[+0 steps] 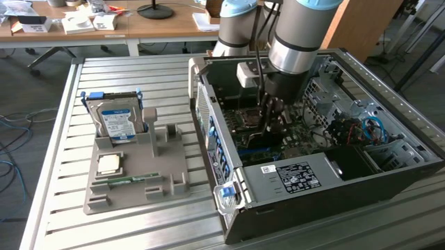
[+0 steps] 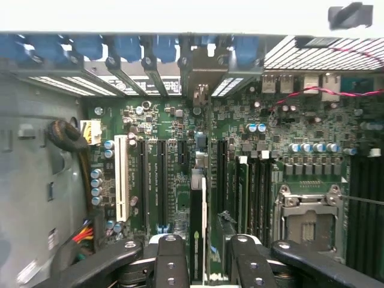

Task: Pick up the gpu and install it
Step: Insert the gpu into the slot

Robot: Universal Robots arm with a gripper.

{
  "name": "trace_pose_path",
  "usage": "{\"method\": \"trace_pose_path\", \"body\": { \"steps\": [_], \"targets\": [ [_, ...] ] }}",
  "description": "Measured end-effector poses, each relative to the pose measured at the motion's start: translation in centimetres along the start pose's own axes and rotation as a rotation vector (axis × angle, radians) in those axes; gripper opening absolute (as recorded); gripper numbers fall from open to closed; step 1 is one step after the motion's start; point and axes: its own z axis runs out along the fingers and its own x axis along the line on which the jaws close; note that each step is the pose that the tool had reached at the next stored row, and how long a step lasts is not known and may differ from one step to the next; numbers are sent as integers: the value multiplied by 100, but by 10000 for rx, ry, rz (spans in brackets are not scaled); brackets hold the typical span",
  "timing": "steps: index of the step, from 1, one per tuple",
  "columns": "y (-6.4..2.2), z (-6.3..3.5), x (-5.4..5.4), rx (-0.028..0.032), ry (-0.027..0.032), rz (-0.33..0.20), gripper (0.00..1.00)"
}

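Dark green and black, the gpu [image 2: 198, 222] is standing edge-on between the open fingers [image 2: 171, 264] of the end effector [image 2: 207, 267], upright in its motherboard [image 2: 174, 174] slot inside the open computer case [image 1: 313, 192]. At the exterior view's left, a hard drive [image 1: 116, 122] is being carried by a grey holder [image 1: 139, 177] on the slatted table [image 1: 104, 78].

Table [image 1: 62, 156]: ribbed aluminium slats, brushed, dull sheen. Parts holder [image 1: 132, 182]: grey matt plastic, looks 3D-printed. Hard drive [image 1: 114, 122]: bare metal casing, glossy blue label. PC case [image 1: 334, 192]: black painted sheet metal outside, bare galvanised steel inside, perforated. Motherboard [image 2: 180, 198]: green PCB, semi-gloss; black and white plastic slots. Gpu [image 2: 198, 222]: dark board edge, silvery metal bracket. Gripper [image 2: 204, 264]: black matt fingers, metal screws. Desk [image 1: 167, 23]: smooth light wood.
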Motion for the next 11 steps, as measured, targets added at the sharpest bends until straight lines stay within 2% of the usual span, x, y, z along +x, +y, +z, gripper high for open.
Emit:
{"method": "trace_pose_path", "body": {
  "steps": [7,11],
  "targets": [
    [-1,-263,-6,-1,1,1,34],
    [-2,-379,-9,-1,1,0,34]
  ]
}}
